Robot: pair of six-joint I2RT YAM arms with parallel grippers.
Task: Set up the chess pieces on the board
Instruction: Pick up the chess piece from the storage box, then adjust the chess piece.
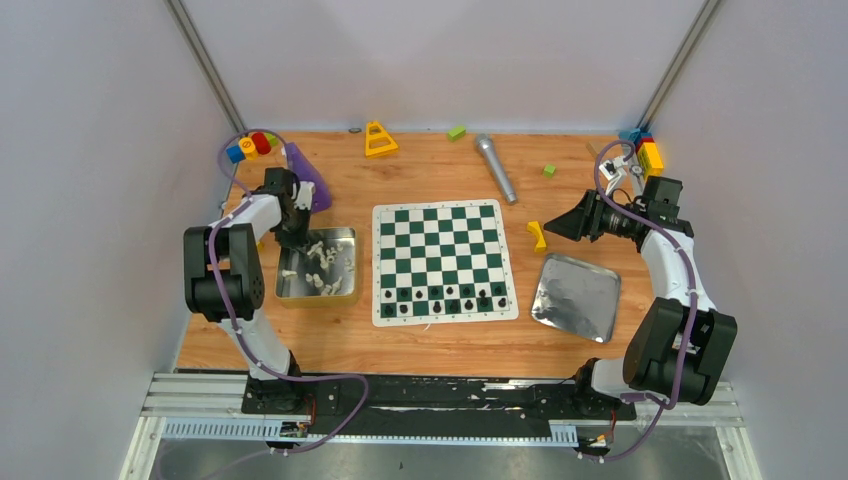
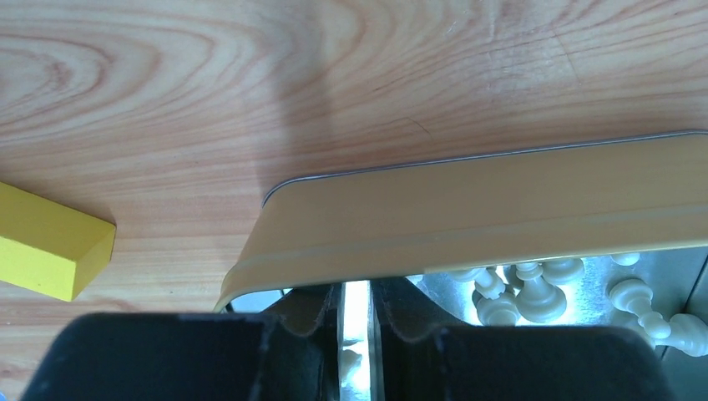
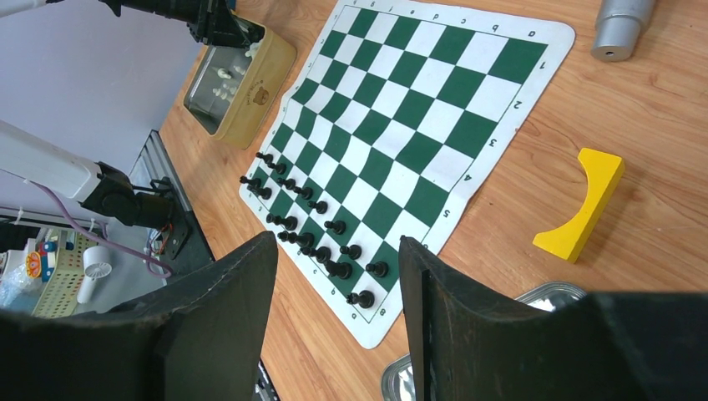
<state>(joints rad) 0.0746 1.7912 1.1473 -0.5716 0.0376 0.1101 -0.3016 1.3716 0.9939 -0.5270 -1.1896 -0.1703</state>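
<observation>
Left of the board, top view: left gripper was down inside the gold tin among loose white chess pieces. Black chess pieces filled the board's two near rows; the far rows were bare. Right gripper hung just off the board's right edge, above a yellow arch block, with a metal tray to the near right of the board.

Left wrist view: left gripper jaws stood at a thin slit, close against the tin wall. Something pale showed in the slit, but I couldn't tell if it was a gripped piece or just glare off the tin floor. White pieces lay heaped beside the fingers.

Right wrist view: right gripper was part open with nothing between the jaws, looking down at the board and the black pieces.

Risks, as I judge them:
- A pinch in that heap could catch two pieces, or clip one off-centre so it slips out on the way to the board.
- Fingers that close to the wall could snag on lifting and drag or tip the tin.
- A low carry over the board could topple black pieces.
- The right arm sat near the board's edge, so both arms moving over the board might collide.
</observation>
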